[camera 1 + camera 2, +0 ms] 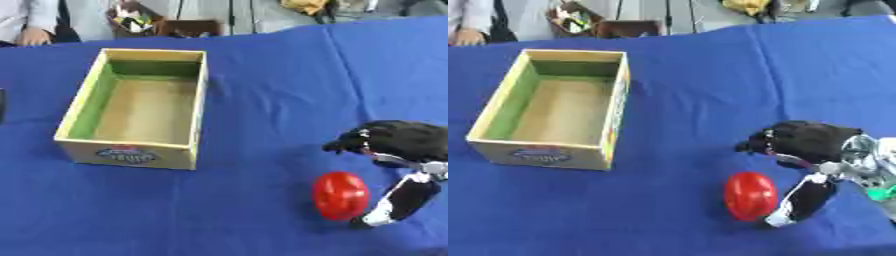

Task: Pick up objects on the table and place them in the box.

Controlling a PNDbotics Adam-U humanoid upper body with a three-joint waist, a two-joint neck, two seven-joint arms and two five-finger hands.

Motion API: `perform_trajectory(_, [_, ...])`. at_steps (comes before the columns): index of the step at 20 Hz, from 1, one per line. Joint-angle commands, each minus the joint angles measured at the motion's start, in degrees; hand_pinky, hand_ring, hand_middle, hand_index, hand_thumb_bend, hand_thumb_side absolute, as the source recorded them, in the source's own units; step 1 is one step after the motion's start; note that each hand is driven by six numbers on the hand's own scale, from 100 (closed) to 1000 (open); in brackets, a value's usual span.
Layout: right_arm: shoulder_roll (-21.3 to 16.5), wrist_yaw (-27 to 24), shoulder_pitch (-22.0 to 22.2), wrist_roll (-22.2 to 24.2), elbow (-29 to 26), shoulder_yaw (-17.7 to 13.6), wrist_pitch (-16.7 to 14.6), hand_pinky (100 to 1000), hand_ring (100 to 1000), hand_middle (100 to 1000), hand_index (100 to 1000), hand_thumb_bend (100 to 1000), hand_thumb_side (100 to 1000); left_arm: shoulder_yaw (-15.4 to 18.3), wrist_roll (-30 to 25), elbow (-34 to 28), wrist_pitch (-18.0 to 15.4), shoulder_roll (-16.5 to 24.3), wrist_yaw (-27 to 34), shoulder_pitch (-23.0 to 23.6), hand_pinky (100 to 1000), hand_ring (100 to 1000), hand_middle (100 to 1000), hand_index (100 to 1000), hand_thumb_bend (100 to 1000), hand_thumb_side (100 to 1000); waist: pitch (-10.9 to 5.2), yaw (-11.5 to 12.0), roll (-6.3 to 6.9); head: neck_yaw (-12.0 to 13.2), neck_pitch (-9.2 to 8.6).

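A: What do we see nearest us?

B: A red egg-shaped object (340, 195) on the blue table (262, 100), our right hand (802, 145) open beside it, thumb alongside, nothing gripped.

A: How might it handle?

B: Probably smooth, light, prone to roll; we'd grasp across its middle.

A: Farther off?

B: The empty box (197, 105).

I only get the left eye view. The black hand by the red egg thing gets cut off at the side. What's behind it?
Observer: In the right eye view, a silver wrist shows behind the right hand.
Operator: Anything else over there?
Observer: Yes, a small green bit at the picture's edge, below that wrist. I cannot tell what it is.
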Motion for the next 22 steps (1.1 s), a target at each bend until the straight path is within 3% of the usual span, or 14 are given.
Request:
perform_trajectory(1, [-0.77,-0.46,-0.29,0.09,-0.90,-0.39,0.03,867,837,757,957,697,691,-0.11,-0.04,-1.06,-0.01,0.36,0.06,-0.68,109,321,392,653,100,739,-1.03,0.01,-0.23,-0.04,-0.71])
perform_trajectory(8, [-0.53,-0.47,-0.26,0.00,-0.90,-0.33,0.08,864,833,749,949,689,692,-0.16,-0.07,-1.06,0.01,0.36,0.08,-0.67,110,321,392,653,100,740,-1.04,-0.07,-0.27,-0.10,-0.76])
perform_trajectory(15, [1.10,1.17,-0.57,-0.26,-0.90,0.70,0.37,835,805,713,933,582,707,-0.27,-0.18,-1.06,0.04,0.27,0.17,-0.66,109,321,392,652,100,739,-0.99,0.06,-0.25,-0.32,-0.71])
perform_trajectory(22, [2.34,4.05,-0.55,-0.17,-0.90,1.90,1.20,807,788,698,923,572,693,-0.31,-0.28,-1.06,0.06,0.21,0.24,-0.64,109,322,393,652,100,740,-0.83,0.10,-0.16,-0.51,-0.55])
